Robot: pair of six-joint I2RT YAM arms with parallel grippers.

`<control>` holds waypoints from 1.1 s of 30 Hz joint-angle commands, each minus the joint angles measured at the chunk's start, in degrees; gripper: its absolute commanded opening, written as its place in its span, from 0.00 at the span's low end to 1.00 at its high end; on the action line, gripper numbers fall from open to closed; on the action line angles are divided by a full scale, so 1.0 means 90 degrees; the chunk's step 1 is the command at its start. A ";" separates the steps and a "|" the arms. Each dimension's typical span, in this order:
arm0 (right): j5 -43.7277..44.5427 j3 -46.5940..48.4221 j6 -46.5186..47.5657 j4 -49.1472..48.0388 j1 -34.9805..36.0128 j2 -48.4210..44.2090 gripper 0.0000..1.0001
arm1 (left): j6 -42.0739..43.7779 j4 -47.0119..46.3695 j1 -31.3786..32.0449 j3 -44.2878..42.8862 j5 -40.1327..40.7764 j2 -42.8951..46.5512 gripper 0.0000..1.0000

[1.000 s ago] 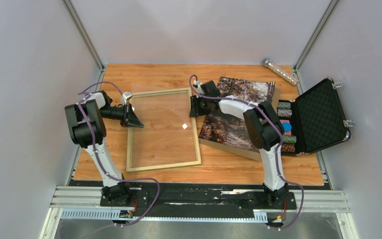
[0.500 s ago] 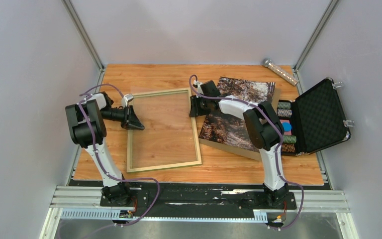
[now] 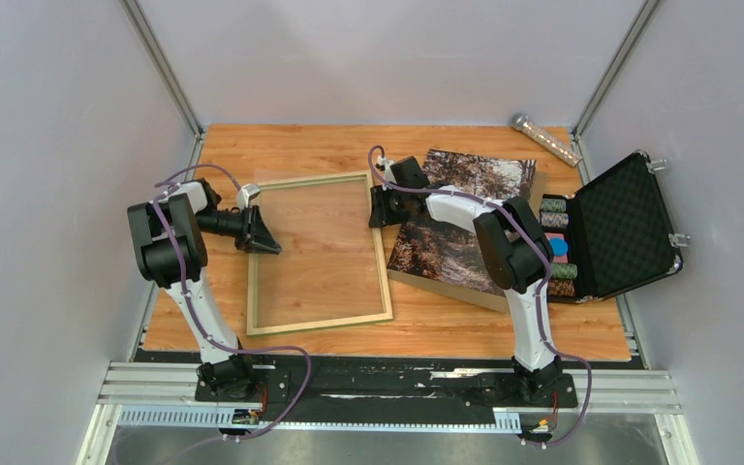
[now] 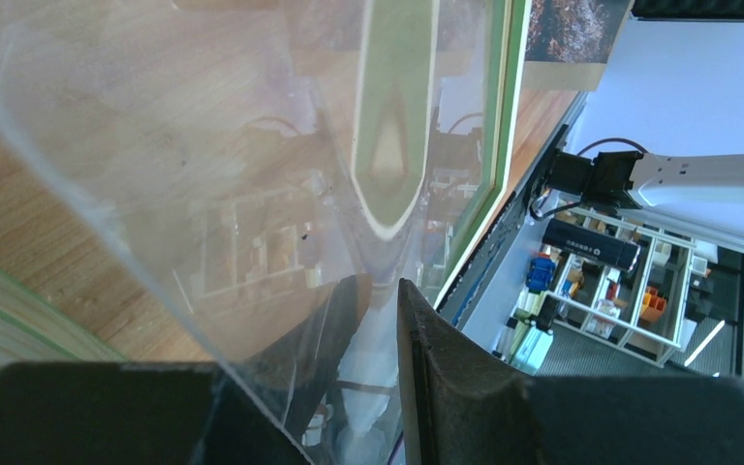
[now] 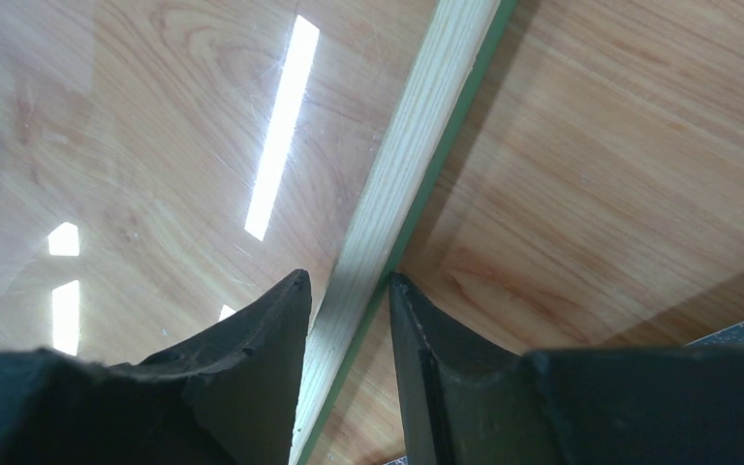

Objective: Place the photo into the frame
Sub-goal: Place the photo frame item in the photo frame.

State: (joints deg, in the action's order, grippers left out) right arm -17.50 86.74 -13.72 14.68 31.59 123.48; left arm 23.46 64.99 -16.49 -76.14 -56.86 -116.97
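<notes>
- Wood-grain tabletop (image 3: 446,325) between grey walls. The frame (image 3: 320,323) lies flat left of centre, pale back up, with a clear pane (image 3: 315,252) over it, raised at its left side.
- The photo (image 3: 441,257) lies picture-up just right of the frame, on a brown board (image 3: 446,287). It is not yet in the frame.
- Changed: the left jaws, pinched almost shut a second ago at the frame's left rail near its far corner, have parted a little. The left wrist view shows a narrow gap with the pane's edge running through it. A bright glint on the pane has also gone.
- I judge that the left arm still has the pane's edge between its jaws. The pane does not yet sit flat at that corner.
- Unchanged: the right jaws are closed on the frame's right rail near the far corner, and the rail fills the gap between them.
- For the task, the frame looks set down but not yet ready. The photo comes next, and it would likely need turning face-down onto the pane.
</notes>
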 commanded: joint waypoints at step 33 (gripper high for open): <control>-0.0395 0.0200 -0.0088 -0.0088 0.0054 0.0216 0.47 | -0.0198 -0.0478 0.0172 -0.0063 0.0076 -0.0154 0.29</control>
State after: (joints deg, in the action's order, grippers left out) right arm -19.73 87.07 -13.76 14.35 31.57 123.72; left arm 22.46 61.89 -15.40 -77.08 -55.94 -118.87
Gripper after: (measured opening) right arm 0.464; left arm 0.292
